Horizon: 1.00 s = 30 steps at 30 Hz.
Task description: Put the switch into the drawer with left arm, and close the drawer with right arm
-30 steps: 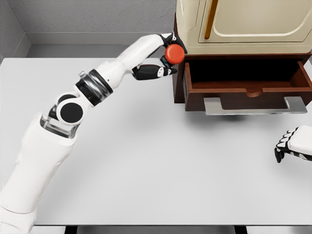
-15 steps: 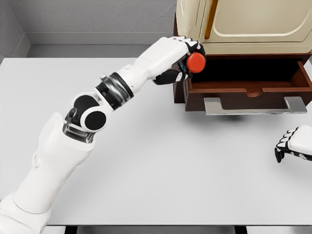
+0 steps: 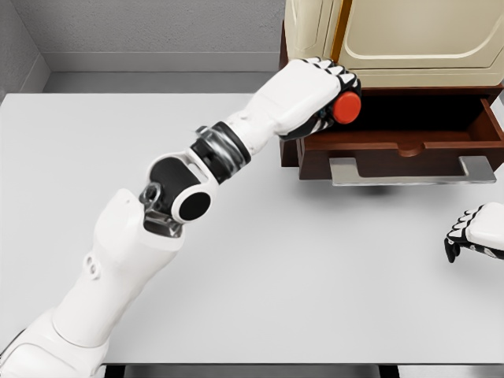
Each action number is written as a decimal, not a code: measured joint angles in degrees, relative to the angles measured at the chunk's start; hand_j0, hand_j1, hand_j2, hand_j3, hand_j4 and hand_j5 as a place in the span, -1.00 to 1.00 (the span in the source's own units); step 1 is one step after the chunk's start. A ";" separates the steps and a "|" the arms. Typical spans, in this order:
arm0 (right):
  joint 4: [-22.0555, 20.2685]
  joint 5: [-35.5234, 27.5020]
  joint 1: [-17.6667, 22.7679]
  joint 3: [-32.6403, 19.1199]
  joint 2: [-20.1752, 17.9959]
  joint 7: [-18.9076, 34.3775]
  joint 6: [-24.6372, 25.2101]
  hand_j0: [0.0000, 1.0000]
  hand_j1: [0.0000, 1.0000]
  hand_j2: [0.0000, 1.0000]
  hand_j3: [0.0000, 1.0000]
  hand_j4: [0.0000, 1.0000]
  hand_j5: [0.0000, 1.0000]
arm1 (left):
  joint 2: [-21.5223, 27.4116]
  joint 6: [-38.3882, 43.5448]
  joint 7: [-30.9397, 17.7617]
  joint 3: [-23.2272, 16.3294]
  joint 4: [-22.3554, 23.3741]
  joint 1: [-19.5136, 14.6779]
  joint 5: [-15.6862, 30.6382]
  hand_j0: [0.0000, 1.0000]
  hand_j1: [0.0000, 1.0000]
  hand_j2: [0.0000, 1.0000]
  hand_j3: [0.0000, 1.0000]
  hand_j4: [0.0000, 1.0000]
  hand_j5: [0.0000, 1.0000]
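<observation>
The switch (image 3: pixel 346 107) shows as a round red button on a dark base, held in my left hand (image 3: pixel 331 98), whose fingers are curled around it. The hand hovers over the left end of the open brown drawer (image 3: pixel 402 140), above its dark inside. The drawer sticks out of the cabinet base and has a flat grey handle (image 3: pixel 412 170) on its front. My right hand (image 3: pixel 472 232) rests low at the right edge of the table, apart from the drawer, fingers curled and holding nothing.
A cream cabinet (image 3: pixel 394 39) with a door stands above the drawer at the back right. The white table (image 3: pixel 260 260) stretches in front. A grey wall runs along the back.
My left arm has swung right, carrying the switch from beside the cabinet's left corner to above the drawer's left end. The right hand has stayed where it was.
</observation>
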 measured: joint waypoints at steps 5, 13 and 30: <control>0.00 0.00 0.00 0.00 0.00 0.01 0.00 -0.25 -0.25 -0.25 -0.25 -0.25 -0.25 | -0.77 -0.07 0.04 -1.85 0.25 -1.41 -3.14 -0.28 -0.28 -0.28 -0.28 -0.28 -0.28; 0.10 0.00 0.00 0.00 0.00 0.01 0.00 -0.25 -0.25 -0.25 -0.25 -0.25 -0.25 | -2.25 -0.33 0.04 -4.20 3.50 -4.13 -3.84 -0.28 -0.28 -0.28 -0.28 -0.28 -0.28; 0.25 0.00 0.00 0.00 0.00 0.01 0.00 -0.25 -0.25 -0.25 -0.25 -0.25 -0.25 | -2.58 -0.73 0.07 -5.47 7.68 -5.71 -5.02 0.44 0.44 0.44 0.44 0.44 0.44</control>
